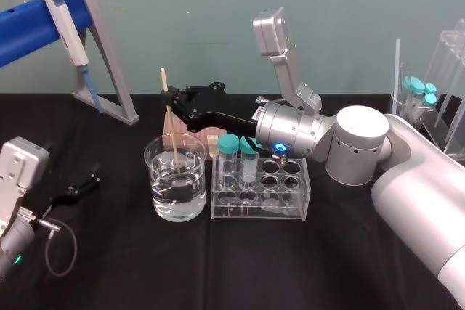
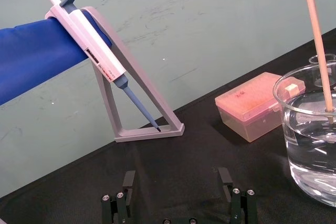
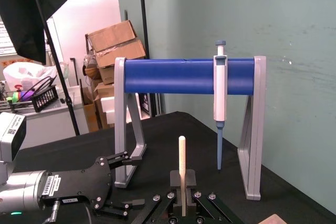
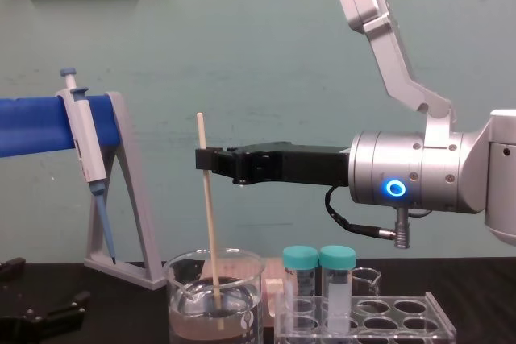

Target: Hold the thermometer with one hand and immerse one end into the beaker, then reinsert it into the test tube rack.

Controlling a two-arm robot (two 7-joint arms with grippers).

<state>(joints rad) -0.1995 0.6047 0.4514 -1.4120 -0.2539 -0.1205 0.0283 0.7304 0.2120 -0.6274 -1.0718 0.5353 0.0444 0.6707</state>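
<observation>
Two black grippers showed. Nearest, the left gripper (image 1: 81, 184) lay low over the black cloth (image 1: 218, 270), its fingers (image 2: 128, 181) spread and empty. Beyond stood the wide clear glass beaker (image 1: 158, 172), part-filled with clear liquid (image 1: 176, 195). Beside it sat the clear acrylic test tube rack (image 1: 261, 208) with round holes, holding two teal-capped tubes (image 1: 229, 152). Above the beaker the right gripper (image 1: 168, 95) clamped the thermometer (image 1: 173, 143), a thin pale rod nearly upright, its lower end in the liquid. Farther back a pinkish box (image 2: 252, 106) bore illegible writing, and a white-and-blue pipette (image 2: 97, 51), its label too small to read, hung on a grey stand (image 2: 152, 132) whose blue bar (image 2: 37, 56) ran off the edge.
</observation>
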